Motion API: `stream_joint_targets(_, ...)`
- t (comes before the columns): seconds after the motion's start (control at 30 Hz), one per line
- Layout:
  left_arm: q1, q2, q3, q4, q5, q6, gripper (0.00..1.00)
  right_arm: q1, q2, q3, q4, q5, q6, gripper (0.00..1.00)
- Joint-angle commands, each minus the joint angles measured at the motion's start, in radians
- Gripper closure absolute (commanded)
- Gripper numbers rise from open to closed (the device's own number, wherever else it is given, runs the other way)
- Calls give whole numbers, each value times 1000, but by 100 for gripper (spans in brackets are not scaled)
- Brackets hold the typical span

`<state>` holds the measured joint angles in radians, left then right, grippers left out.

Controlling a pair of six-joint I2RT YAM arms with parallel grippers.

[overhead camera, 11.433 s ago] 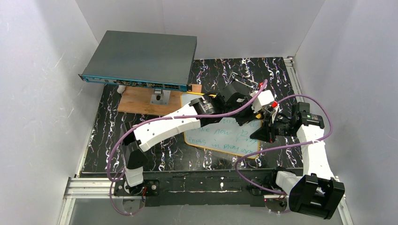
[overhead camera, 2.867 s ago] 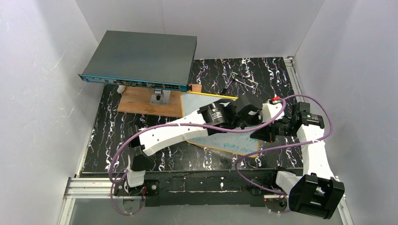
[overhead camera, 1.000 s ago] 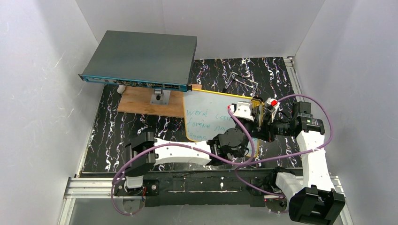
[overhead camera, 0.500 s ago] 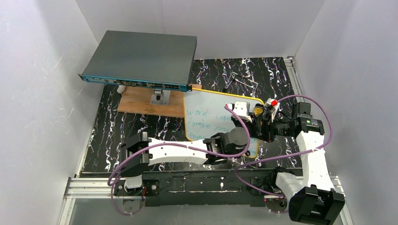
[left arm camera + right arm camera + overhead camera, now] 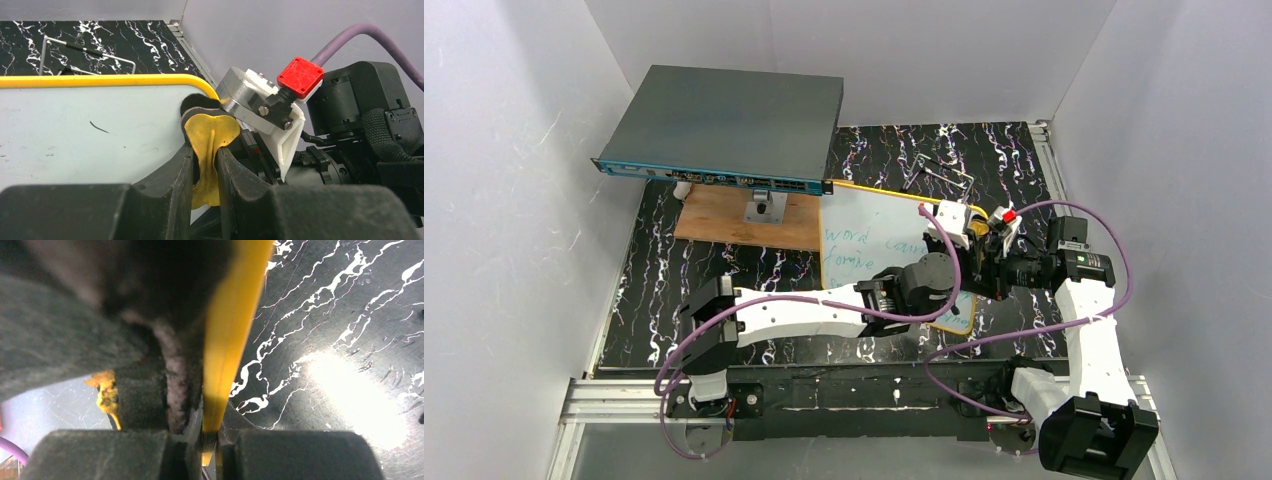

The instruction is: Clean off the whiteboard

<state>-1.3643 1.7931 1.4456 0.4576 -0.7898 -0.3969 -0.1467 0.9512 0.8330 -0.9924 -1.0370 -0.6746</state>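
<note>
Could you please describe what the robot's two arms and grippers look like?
Both the left arm and right arm have white shells between black joints, each trailed by a purple cable. The fingers are blocky matte black, and a red square cap tops the white mount at the right wrist.

Grey box (image 5: 724, 120) sits above wooden board (image 5: 729, 220) on marbled table (image 5: 652, 285)

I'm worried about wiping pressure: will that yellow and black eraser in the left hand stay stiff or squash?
Probably soft: the eraser bulges and creases where the left hand pinches it. Likely light, as that pinch alone carries it; its black felt face may drag on the whiteboard.
</note>
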Motion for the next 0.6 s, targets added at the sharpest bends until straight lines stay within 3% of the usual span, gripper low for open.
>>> stream_joint_targets(0.0,67,-8,74,23,15,72,100,18,-22,2,-1,18,-89,99)
stream_joint_targets(0.33,93,-21,95,84,-59,130,100,18,-22,-1,2,20,-89,99)
stream_joint_targets(0.57,93,-66,61,-30,43,32,100,19,-24,0,4,23,-86,99)
